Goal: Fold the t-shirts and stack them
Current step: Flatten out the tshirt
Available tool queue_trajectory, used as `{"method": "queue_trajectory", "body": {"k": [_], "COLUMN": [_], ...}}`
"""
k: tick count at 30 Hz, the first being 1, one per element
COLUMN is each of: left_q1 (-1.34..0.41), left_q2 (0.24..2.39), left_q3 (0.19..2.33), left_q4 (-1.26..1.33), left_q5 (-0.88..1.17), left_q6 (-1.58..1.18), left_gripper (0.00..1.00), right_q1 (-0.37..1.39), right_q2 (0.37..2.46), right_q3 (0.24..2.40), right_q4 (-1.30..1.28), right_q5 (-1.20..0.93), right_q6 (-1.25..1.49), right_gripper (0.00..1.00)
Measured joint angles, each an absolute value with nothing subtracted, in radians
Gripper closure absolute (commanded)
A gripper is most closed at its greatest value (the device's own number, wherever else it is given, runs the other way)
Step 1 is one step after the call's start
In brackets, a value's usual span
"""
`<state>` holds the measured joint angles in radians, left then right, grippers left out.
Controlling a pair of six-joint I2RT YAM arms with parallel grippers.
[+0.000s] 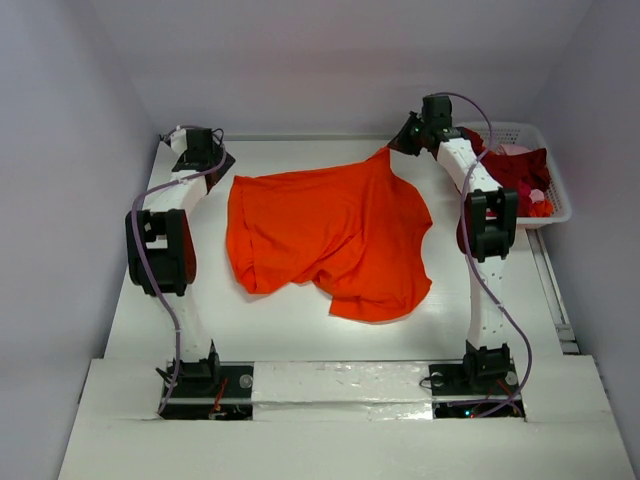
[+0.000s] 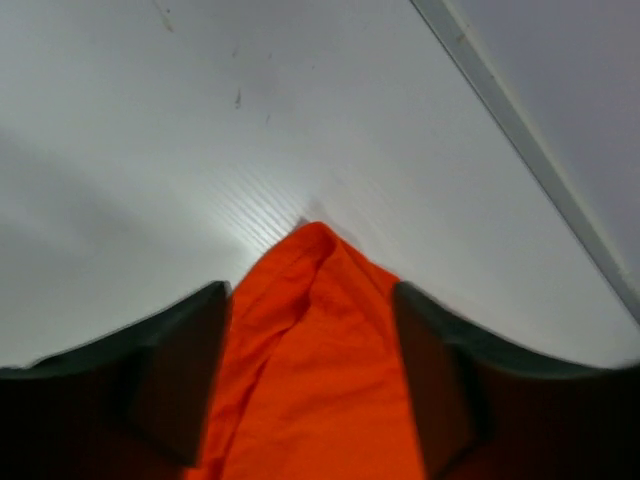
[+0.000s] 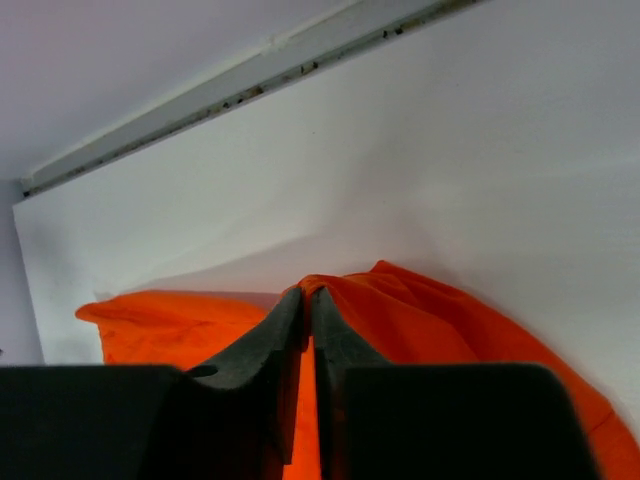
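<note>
Starting from the near side: the orange t-shirt (image 1: pixel 330 235) lies mostly flat in the middle of the bench (image 1: pixel 290 335), between the two arms, its near edge rumpled and doubled over. Both far corners are drawn out toward the back. I'd guess that's the point, to stretch it flat before any fold. At the far left, the left pincer (image 2: pixel 308 295) stands wide, with the cloth corner lying loose below its fingers on the bench, so nothing's gripped there. At the far right, the right pincer (image 3: pixel 308 300) is pinched tight on the other corner, which looks raised a touch. Furthest back right, the white basket (image 1: pixel 560 190) holds a dark red shirt (image 1: pixel 520 170) and a pink shirt (image 1: pixel 515 150), presumably next in line.
</note>
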<state>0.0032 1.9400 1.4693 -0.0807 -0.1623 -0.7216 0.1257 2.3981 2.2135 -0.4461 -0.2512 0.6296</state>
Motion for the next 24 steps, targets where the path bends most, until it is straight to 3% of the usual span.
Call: {"method": "queue_trajectory", "body": {"k": [1, 2, 4, 6, 9, 12, 13, 15, 16, 19, 20, 21, 24], "left_q1": [0.007, 0.009, 0.011, 0.013, 0.014, 0.014, 0.014, 0.013, 0.012, 0.001, -0.005, -0.010, -0.023], "left_q2": [1.940, 1.940, 1.940, 1.932, 1.889, 1.832, 1.810, 1.755, 1.727, 1.618, 1.581, 1.551, 1.507], "left_q3": [1.469, 1.469, 1.468, 1.448, 1.378, 1.323, 1.308, 1.279, 1.264, 1.209, 1.194, 1.185, 1.184], "left_q4": [-0.081, -0.081, -0.080, -0.067, -0.064, -0.073, -0.073, -0.072, -0.073, -0.074, -0.079, -0.081, -0.087], "left_q5": [-0.162, -0.164, -0.164, -0.162, -0.156, -0.141, -0.134, -0.118, -0.110, -0.087, -0.081, -0.077, -0.046], "left_q6": [-0.723, -0.725, -0.736, -0.741, -0.749, -0.756, -0.758, -0.764, -0.767, -0.767, -0.769, -0.770, -0.767], "left_gripper": [0.12, 0.06, 0.01, 0.01, 0.01, 0.10, 0.17, 0.36, 0.61, 0.92, 0.95, 0.96, 0.94], "right_q1": [0.126, 0.126, 0.126, 0.126, 0.126, 0.126, 0.126, 0.126, 0.126, 0.126, 0.126, 0.126, 0.126], "right_q2": [2.398, 2.398, 2.398, 2.398, 2.386, 2.330, 2.308, 2.258, 2.228, 2.108, 2.062, 2.027, 1.955], "right_q3": [2.219, 2.224, 2.228, 2.228, 2.206, 2.138, 2.124, 2.101, 2.085, 2.004, 1.972, 1.945, 1.903], "right_q4": [-0.447, -0.446, -0.442, -0.442, -0.439, -0.451, -0.454, -0.460, -0.462, -0.456, -0.451, -0.444, -0.443], "right_q5": [-0.251, -0.251, -0.251, -0.245, -0.227, -0.204, -0.196, -0.183, -0.178, -0.177, -0.180, -0.182, -0.198], "right_q6": [0.630, 0.632, 0.628, 0.621, 0.610, 0.590, 0.579, 0.564, 0.556, 0.538, 0.533, 0.530, 0.523], "right_gripper": [0.71, 0.42, 0.15, 0.01, 0.00, 0.00, 0.00, 0.02, 0.07, 0.55, 0.79, 0.83, 0.85]}}
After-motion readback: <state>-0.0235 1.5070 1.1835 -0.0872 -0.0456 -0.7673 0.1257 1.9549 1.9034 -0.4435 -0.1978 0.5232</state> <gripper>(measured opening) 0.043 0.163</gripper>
